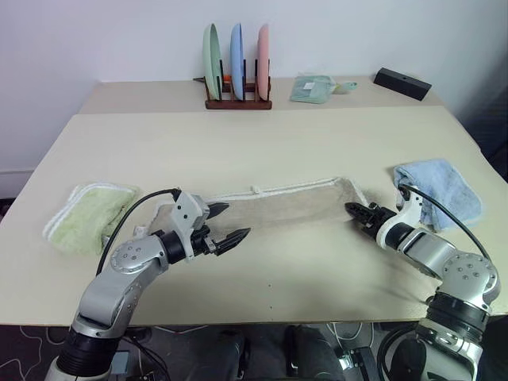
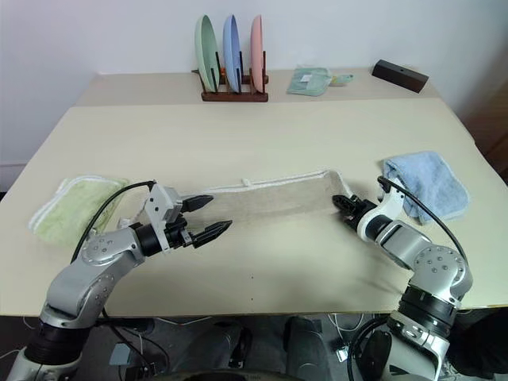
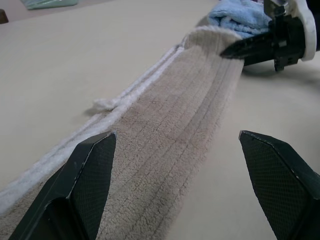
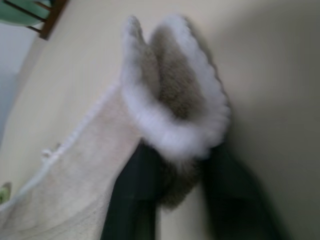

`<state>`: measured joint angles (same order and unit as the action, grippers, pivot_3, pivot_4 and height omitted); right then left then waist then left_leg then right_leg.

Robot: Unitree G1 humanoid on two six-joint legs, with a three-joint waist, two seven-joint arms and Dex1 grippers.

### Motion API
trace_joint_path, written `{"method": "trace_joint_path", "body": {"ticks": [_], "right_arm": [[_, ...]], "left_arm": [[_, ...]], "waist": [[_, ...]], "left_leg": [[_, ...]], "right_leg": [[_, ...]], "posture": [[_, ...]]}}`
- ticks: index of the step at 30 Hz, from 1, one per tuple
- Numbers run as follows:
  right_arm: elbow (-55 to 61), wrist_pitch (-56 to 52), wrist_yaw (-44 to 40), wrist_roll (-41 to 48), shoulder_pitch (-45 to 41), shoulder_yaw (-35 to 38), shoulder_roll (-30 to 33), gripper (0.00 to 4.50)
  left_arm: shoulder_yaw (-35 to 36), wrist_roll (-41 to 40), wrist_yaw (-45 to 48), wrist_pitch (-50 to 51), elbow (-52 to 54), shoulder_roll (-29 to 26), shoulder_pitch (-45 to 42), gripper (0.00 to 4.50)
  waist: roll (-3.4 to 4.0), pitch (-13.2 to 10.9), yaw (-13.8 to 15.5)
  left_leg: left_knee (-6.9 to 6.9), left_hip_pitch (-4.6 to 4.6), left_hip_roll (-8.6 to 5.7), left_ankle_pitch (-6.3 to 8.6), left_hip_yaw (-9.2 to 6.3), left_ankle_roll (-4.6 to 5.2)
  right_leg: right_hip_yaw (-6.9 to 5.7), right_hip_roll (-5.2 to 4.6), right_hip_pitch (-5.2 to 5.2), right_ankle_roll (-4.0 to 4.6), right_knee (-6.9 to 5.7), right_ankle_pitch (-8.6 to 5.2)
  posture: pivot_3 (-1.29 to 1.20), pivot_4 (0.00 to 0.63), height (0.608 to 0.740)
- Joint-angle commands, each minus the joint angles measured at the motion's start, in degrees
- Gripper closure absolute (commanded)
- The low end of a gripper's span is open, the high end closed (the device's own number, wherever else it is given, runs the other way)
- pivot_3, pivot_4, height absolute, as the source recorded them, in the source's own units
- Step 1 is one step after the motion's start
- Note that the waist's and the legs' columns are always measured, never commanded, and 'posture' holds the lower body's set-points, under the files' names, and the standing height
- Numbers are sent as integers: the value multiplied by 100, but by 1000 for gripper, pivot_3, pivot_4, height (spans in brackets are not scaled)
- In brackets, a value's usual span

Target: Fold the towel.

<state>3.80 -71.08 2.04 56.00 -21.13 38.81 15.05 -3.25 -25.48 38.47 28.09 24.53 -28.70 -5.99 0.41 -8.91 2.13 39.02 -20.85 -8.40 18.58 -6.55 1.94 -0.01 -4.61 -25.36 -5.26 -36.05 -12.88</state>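
Beige towel (image 1: 286,203) — long folded strip, white-corded edge; right claw (image 1: 355,211) pinches its end, left claw (image 1: 225,225) wide.

**Pale cloths on a cream worktop**

The long beige terry towel (image 1: 278,205) has ribbed pile and a white corded edge. A light green fluffy towel (image 1: 86,216) is trimmed in white; a light blue terry cloth (image 1: 441,189) is plain. The smooth worktop (image 1: 262,143) is cream. Three upright plates (image 1: 236,60) — green, blue, pink — sit in a dark brown wooden rack (image 1: 238,102). Both pincers are black — left pincer (image 1: 228,225), right pincer (image 1: 355,211).
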Motion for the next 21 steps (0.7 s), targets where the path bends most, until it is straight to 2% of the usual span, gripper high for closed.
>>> {"method": "trace_joint_path", "body": {"ticks": [1, 3, 10, 15, 21], "right_arm": [[72, 286, 141, -39, 29, 104, 61, 4459], [189, 410, -29, -146, 110, -15, 321, 4459], [432, 1071, -1225, -714, 424, -498, 1826, 4459], [1072, 2120, -2553, -1591, 609, -1693, 2854, 4459], [1734, 3267, -3678, -2620, 650, -3118, 3421, 4459]], "left_arm": [[75, 35, -9, -155, 110, 5, 80, 468], [78, 45, -9, -170, 99, 9, 88, 468], [70, 63, 66, -215, -58, 11, 13, 468], [15, 108, 124, -279, -210, 26, -97, 468], [12, 157, 148, -321, -290, 41, -174, 468]], "waist": [[2, 0, 11], [2, 0, 18], [8, -2, -4], [9, -2, -26], [4, -4, 17]], "left_leg": [[1, 3, 0, 0, 0, 0], [1, 2, 0, 0, 0, 0], [0, -2, -3, 1, 1, 3], [-2, -2, 2, 1, 4, 1], [1, -3, 2, 1, 4, 1]], "right_leg": [[0, 0, 3, 0, -1, 0], [0, -1, 2, 0, -1, 0], [0, -3, -2, -1, 1, 0], [0, 0, -3, -1, 1, -1], [0, -2, -2, -2, 4, -1]], "posture": [[0, 150, 740], [0, 150, 740], [0, 150, 740], [0, 150, 740], [0, 150, 740]]}}
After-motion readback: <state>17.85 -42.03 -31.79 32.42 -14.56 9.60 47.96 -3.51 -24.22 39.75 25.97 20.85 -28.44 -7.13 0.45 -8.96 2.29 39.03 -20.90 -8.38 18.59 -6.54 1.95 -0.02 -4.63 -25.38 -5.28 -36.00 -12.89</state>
